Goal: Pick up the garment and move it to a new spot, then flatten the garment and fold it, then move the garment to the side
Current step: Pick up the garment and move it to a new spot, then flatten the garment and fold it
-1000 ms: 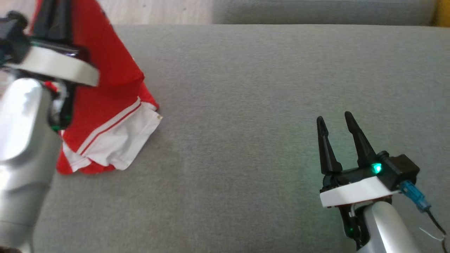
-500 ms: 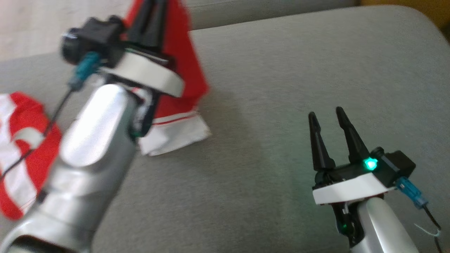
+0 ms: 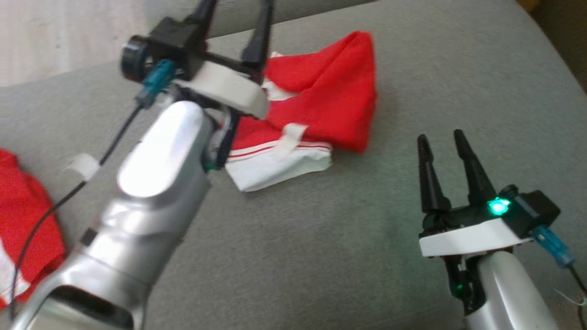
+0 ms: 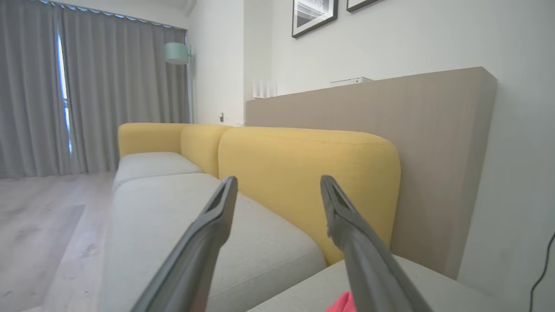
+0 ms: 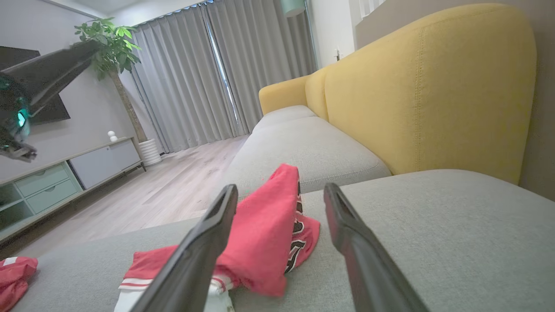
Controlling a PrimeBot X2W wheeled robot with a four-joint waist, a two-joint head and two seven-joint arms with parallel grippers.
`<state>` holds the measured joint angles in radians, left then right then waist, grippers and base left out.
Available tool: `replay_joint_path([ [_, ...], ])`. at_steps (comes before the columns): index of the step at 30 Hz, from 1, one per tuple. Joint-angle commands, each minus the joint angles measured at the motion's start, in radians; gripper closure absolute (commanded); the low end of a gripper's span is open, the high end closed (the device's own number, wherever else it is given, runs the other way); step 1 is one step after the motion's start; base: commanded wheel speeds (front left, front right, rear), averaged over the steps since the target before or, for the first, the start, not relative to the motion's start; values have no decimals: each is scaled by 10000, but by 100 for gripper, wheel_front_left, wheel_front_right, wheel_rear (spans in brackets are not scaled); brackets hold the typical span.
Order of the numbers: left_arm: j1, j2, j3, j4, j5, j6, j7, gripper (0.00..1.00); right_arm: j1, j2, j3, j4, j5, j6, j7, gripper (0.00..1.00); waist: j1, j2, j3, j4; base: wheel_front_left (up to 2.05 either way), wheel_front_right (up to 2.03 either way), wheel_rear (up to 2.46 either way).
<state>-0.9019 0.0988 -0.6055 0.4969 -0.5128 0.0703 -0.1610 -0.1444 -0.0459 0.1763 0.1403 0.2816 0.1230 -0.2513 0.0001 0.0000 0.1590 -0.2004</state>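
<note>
The red garment (image 3: 330, 96) is lying crumpled on the grey sofa cushion (image 3: 321, 252), between the two arms and not yet flattened. The left claw (image 3: 234, 18) is hovering just above the heap's left end with its fingers spread wide and nothing between them; its wrist view is looking out level toward the yellow backrest (image 4: 303, 173). The right claw (image 3: 440, 137) is waiting low on the cushion, fingers apart and empty, pointing at the garment, which is sitting ahead of it and to its left.

The heap's long axis is running diagonally, from a white hem band nearest the left arm up to a red folded peak on the far right. The left claw is nearer, so flattening probably starts with that hem while the right reaches for the peak.

The fabric is looking thin, soft and limp, with red striping on the white band and a black-and-white print inside. A second red garment (image 3: 23, 215) is lying well apart at the left edge.
</note>
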Motion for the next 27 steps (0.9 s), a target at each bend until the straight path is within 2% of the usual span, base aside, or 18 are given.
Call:
replay_joint_path([
  [1,-289,486,489,-221,-52,12,-163,0,-201,-43,99,-380,-15,77,-105,0,-1,0,-62,379,0,0,0],
  [9,1629,1929,1014,-520,-57,-5,-845,0,76,-43,-638,-398,-435,77,-105,0,-1,0,-384,1722,0,0,0],
  [13,3173,2274,1296,-1095,-53,155,-978,0,291,-43,-789,-323,-657,77,-105,0,-1,0,-636,2171,0,0,0],
  [16,4358,2187,1512,-1708,35,293,-1000,0,471,-43,-796,-234,-733,77,-105,0,-1,0,-811,2399,0,0,0],
  [21,6170,1626,1974,-2515,382,510,-1005,0,646,-43,-714,-96,-789,77,-105,0,-1,0,-945,2561,0,0,0],
  [27,7062,921,2496,-2894,740,283,-1006,0,624,-43,-722,-35,-878,77,-105,0,-1,0,-900,2640,0,0,0],
])
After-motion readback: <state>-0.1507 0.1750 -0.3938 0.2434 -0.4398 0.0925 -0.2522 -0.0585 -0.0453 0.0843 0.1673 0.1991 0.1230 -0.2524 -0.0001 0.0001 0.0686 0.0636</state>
